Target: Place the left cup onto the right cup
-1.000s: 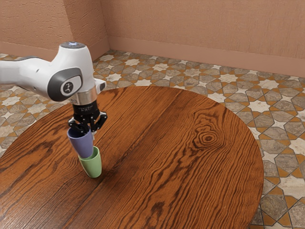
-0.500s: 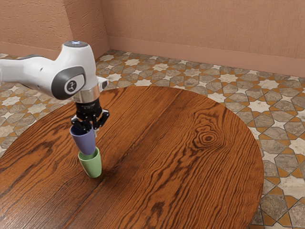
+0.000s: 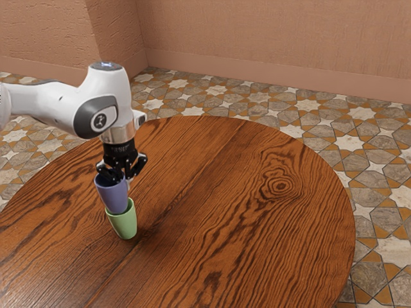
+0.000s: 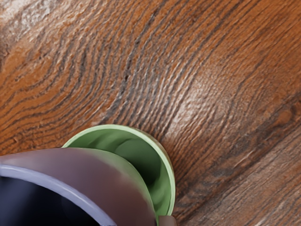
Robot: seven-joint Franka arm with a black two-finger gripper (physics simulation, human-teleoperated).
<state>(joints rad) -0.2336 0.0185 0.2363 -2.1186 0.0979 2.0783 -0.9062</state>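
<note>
While the arm reaches in from the exterior view's left, the gripper (image 3: 119, 173) hangs over the part of the table (image 3: 270, 192) nearest that left edge, well away from the far rim. Its jaws stand narrowly apart and are pinched on the lip of the purple cup (image 3: 113, 196), which hangs straight below them. The cup's long axis is close to upright, with its top leaning slightly toward the exterior view's left. Its base sits inside the mouth of the green cup (image 3: 124, 223), which stands on the wood directly beneath. The coming move therefore looks like a short drop or a plain release. From the wrist view, the purple cup (image 4: 70, 183) is just under the hand and overlaps much of the green cup (image 4: 146, 155). A crescent of the green interior is left showing on one side, so the two are not quite centred, and bare table (image 4: 188, 70) lies beyond.
</note>
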